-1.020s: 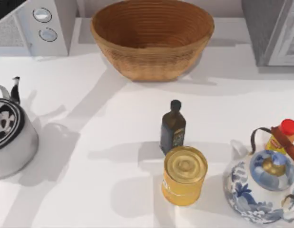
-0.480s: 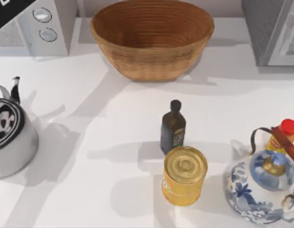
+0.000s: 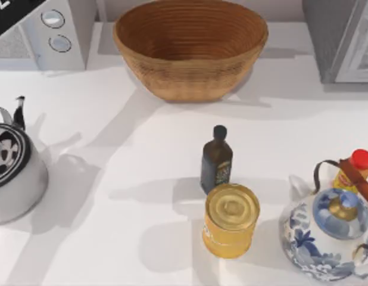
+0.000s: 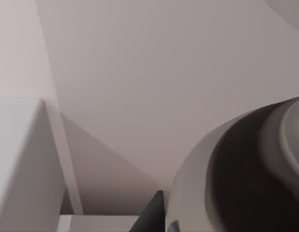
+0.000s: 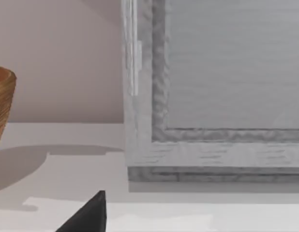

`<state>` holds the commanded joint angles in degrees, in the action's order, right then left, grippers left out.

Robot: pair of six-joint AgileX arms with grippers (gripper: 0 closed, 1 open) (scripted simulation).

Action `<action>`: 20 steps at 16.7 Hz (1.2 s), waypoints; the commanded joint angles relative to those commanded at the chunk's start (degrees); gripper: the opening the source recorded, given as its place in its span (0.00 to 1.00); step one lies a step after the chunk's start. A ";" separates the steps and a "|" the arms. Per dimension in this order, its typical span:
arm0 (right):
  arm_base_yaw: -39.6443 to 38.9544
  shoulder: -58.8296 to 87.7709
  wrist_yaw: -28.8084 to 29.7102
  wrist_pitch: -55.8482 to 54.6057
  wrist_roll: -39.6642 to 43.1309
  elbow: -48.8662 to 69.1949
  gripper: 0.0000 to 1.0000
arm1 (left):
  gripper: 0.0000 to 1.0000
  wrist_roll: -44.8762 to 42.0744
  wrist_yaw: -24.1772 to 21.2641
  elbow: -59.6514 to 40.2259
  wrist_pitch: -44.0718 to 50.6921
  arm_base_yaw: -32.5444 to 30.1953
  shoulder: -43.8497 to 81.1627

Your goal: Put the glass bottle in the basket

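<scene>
The left gripper already holds the glass bottle up off the table, judging by how things lie.

At the far left of the table a metal kettle (image 3: 11, 164) stands by the edge, with a grey appliance (image 3: 56, 30) behind it. A black piece of the left arm (image 3: 10, 11) pokes in over that back corner, high up. The left wrist view catches a dark sliver of the left gripper (image 4: 153, 215), but I cannot tell if it is apart or together.

The basket (image 3: 172, 83) sits at the back in the middle, and I can see ribbed wicker right down to its bottom, with nothing in it.

In front of it, well apart, a slim dark bottle (image 3: 217, 159) stands upright. Just beside that, nearer the front edge, is a stout can with a wide pale top and an amber body. It stands upright on the table and nothing holds it.

To the right are a blue-and-white teapot (image 3: 327, 235) and, behind it, a yellow bottle (image 3: 354, 170) with a red cap.

The right wrist view shows one black tip of the right gripper (image 5: 86, 217), facing a grey cabinet (image 5: 222, 87) at the back right, far from the work. I cannot tell its state.

What is left is carrying the bottle over the rim and letting it go.
</scene>
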<state>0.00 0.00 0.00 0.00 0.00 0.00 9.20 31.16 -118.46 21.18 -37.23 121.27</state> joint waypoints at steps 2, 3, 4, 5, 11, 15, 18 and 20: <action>0.00 0.00 0.00 0.00 0.00 0.00 1.00 | 0.00 -0.25 0.25 -0.31 -3.39 -0.48 1.81; 0.00 0.00 0.00 0.00 0.00 0.00 1.00 | 0.00 -0.17 0.42 -0.42 -5.08 -0.36 2.53; 0.00 0.00 0.00 0.00 0.00 0.00 1.00 | 0.00 0.02 0.67 -0.50 -6.53 0.00 3.28; 0.00 0.00 0.00 0.00 0.00 0.00 1.00 | 0.00 0.36 1.03 -0.62 -7.62 0.44 4.08; 0.00 0.00 0.00 0.00 0.00 0.00 1.00 | 0.00 1.27 1.82 -0.82 -8.59 1.12 5.50; 0.00 0.00 0.00 0.00 0.00 0.00 1.00 | 0.30 1.27 1.82 -0.82 -8.59 1.12 5.50; 0.00 0.00 0.00 0.00 0.00 0.00 1.00 | 0.53 1.27 1.82 -0.82 -8.59 1.12 5.50; 0.00 0.00 0.00 0.00 0.00 0.00 1.00 | 0.68 1.27 1.82 -0.82 -8.59 1.12 5.50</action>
<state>0.00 0.00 0.00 0.00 0.00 0.00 10.47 32.99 -119.27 12.58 -36.11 126.77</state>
